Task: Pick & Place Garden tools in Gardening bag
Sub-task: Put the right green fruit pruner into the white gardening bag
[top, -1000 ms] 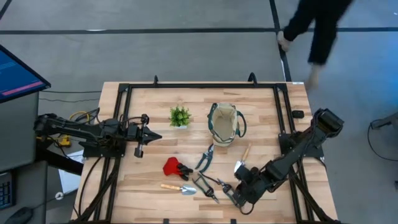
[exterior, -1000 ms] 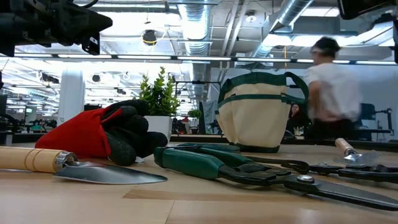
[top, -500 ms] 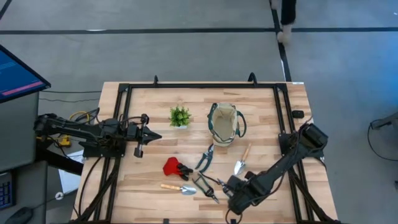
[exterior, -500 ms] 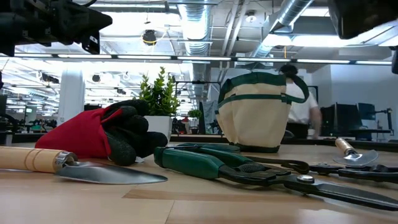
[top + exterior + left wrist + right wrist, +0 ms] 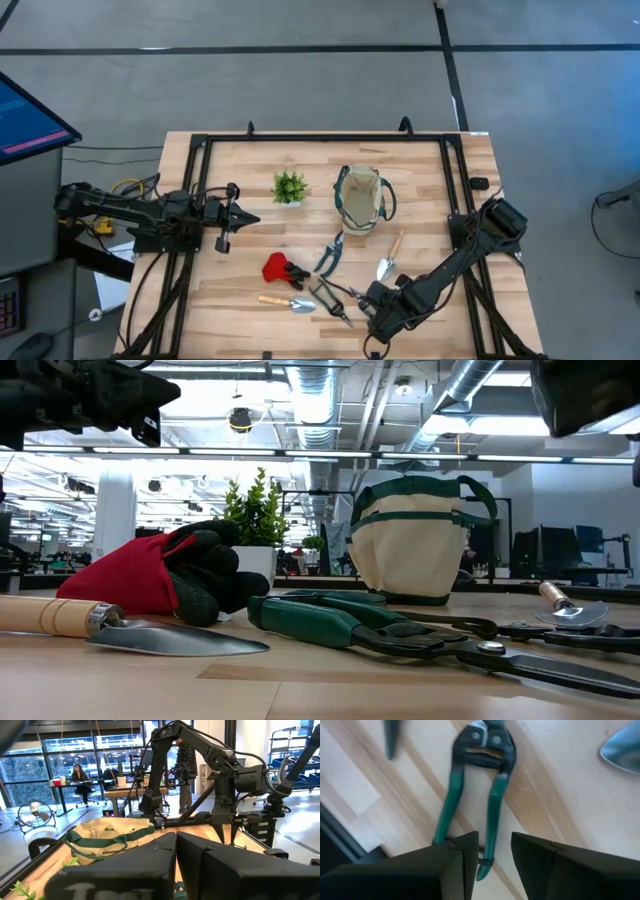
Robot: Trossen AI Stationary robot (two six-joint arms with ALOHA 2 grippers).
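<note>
My right gripper is open, low over the table's near right part. In the right wrist view its fingers stand either side of one handle end of the green-handled pruners, which lie flat; I cannot tell whether they touch. A wooden-handled trowel, a red-and-black glove, grey shears and a second trowel lie on the table. The beige gardening bag with green trim stands upright behind them. My left gripper is shut and empty at the table's left.
A small green potted plant stands left of the bag. A black frame runs around the wooden table top. In the low view the tools lie close together in front of the bag.
My right gripper has come down over the green-handled pruners' handle ends. A person beyond the far edge has walked out of view. No tool has moved.
</note>
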